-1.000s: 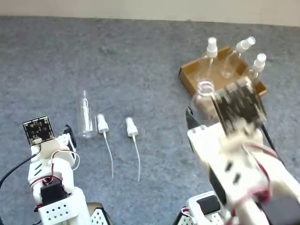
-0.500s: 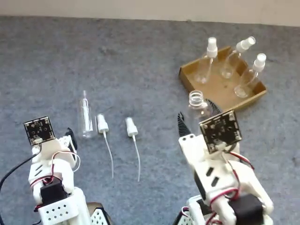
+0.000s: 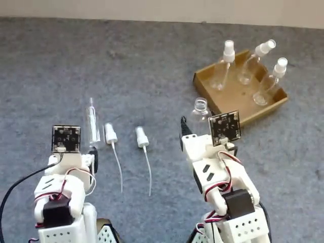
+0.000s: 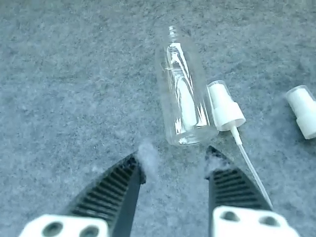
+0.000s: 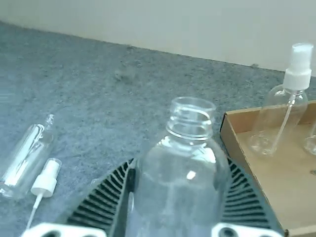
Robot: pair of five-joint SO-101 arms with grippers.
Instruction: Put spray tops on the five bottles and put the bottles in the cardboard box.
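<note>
Our right gripper has its fingers shut on the round bottle, around its belly. The bottle stands up with no top, just beside the near left corner of the cardboard box. Three capped bottles sit in the box.

Our left gripper has its fingers about half open, near the thin bottle lying on the grey worktop. A spray top lies just right of it, and a second spray top farther right.

We think the bottles are light, smooth and slippery. The thin one may roll, so we would pinch it across its middle.
</note>
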